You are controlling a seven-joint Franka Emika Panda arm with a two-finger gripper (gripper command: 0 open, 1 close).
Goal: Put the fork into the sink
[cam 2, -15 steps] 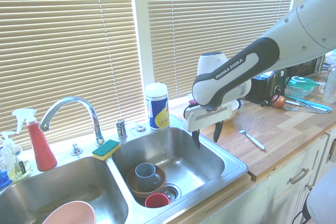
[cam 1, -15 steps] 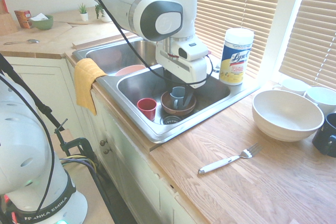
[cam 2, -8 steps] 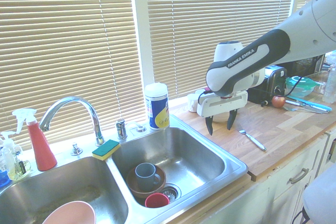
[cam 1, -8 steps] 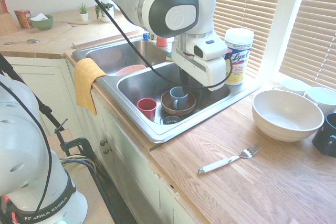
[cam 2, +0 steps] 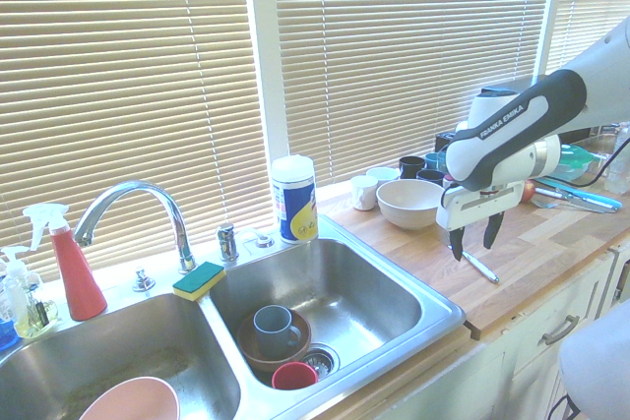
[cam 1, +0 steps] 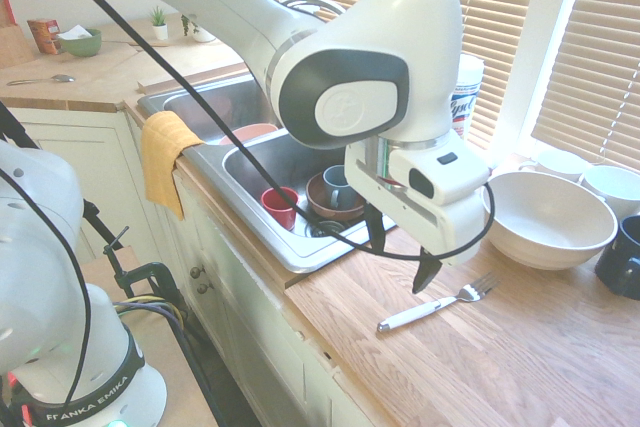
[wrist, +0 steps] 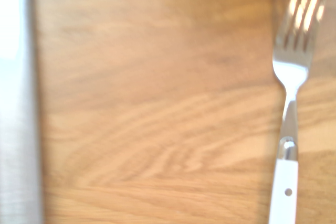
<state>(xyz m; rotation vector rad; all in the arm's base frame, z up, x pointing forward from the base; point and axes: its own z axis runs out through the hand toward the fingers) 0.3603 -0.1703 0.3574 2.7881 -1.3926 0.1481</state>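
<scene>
- Fork (cam 1: 432,306) lies flat on the wooden worktop (cam 1: 520,357), right of the sink (cam 1: 300,247), untouched; handle toward the near edge, tines toward the white bowl (cam 1: 546,217).
- Gripper (cam 1: 400,252) hangs pointing down, fingers spread wide and empty, well above the fork and a bit to its left.
- Fork's long axis runs near-left to far-right, so the fingers likely must straddle it crosswise.

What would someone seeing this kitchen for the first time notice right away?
The big white robot arm dominates, its open claw hanging over the wooden counter just beside the sink. Well below it lies the fork, white-handled, flat on the wood and untouched. Next comes the large white bowl behind the fork, and the sink's smaller basin, holding a blue mug in a brown bowl and a red cup.
</scene>
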